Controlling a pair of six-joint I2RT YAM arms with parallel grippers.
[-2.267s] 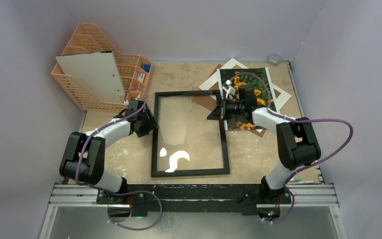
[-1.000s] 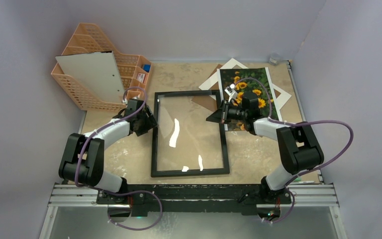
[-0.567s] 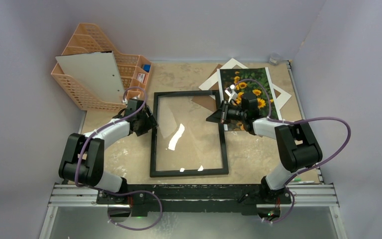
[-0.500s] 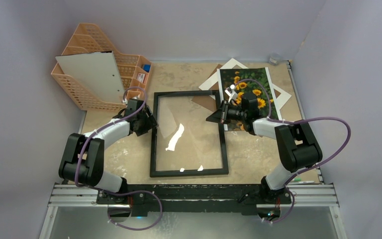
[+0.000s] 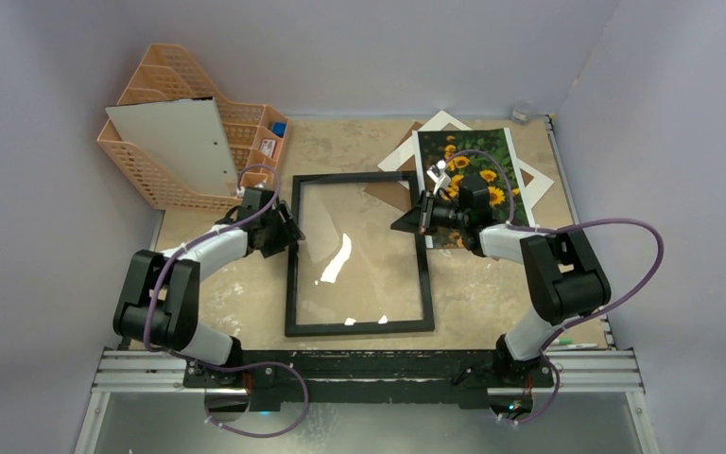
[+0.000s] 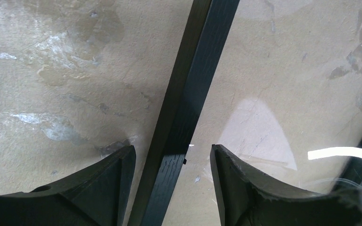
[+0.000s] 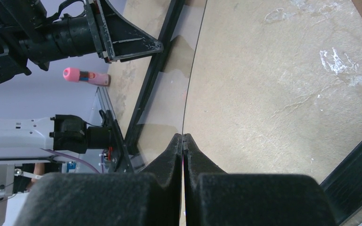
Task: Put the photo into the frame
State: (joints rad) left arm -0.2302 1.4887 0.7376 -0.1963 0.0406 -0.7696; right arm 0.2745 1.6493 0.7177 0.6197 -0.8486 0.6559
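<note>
Item 1, frame (image 5: 359,327): lies flat at centre of tabletop (image 5: 236,293), thin black border, long sides running 12 to 6 o'clock; glass pane (image 5: 364,274) within the border, catching white glare

Item 2, photo (image 5: 487,156): sunflower print, lies outside the frame at its 1 o'clock, on top of white mat board (image 5: 406,151); near part hidden under right arm

Item 3, left gripper (image 6: 172,155): sits at the frame's 10 o'clock corner area; jaws parted wide, one finger either side of the left black bar, straddling without closing on it

Item 4, right gripper (image 7: 183,139): sits at the frame's 2 o'clock side; jaws pressed together, pinching the thin edge of the glass pane

Item 5, brown backing board (image 5: 383,189): shows just beyond the frame's 1 o'clock corner, partly under the mat board

Item 6, orange basket organiser (image 5: 165,95): stands at 10 o'clock on the tabletop, pale board (image 5: 175,142) leaning in it
</note>
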